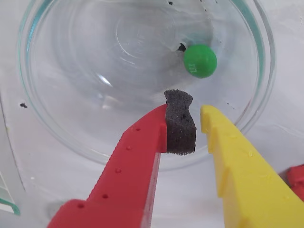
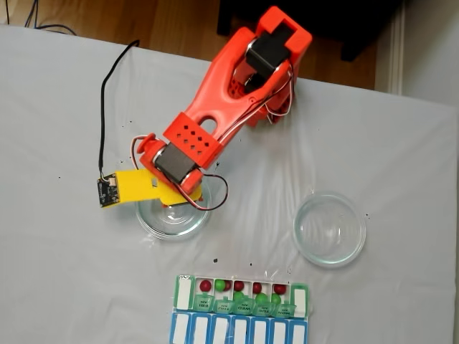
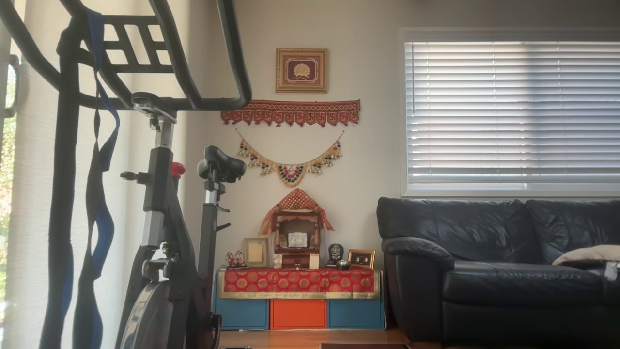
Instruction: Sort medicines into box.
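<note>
1. Green ball (image 1: 200, 61) sits in glass dish (image 1: 142, 80), just ahead-right of tool (image 1: 198, 128).
2. Tool spread, empty.
3. Advance right, straddle ball, pinch gently; it will likely roll.

One green ball (image 1: 200, 61) lies in a glass dish (image 1: 57, 123). The box (image 2: 240, 295), lids seemingly open, holds red and green balls (image 2: 239, 286).

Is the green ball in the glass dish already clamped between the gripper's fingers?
No. In the wrist view the green ball lies loose in the glass dish, beyond the open gripper, whose fingers hold nothing.
</note>
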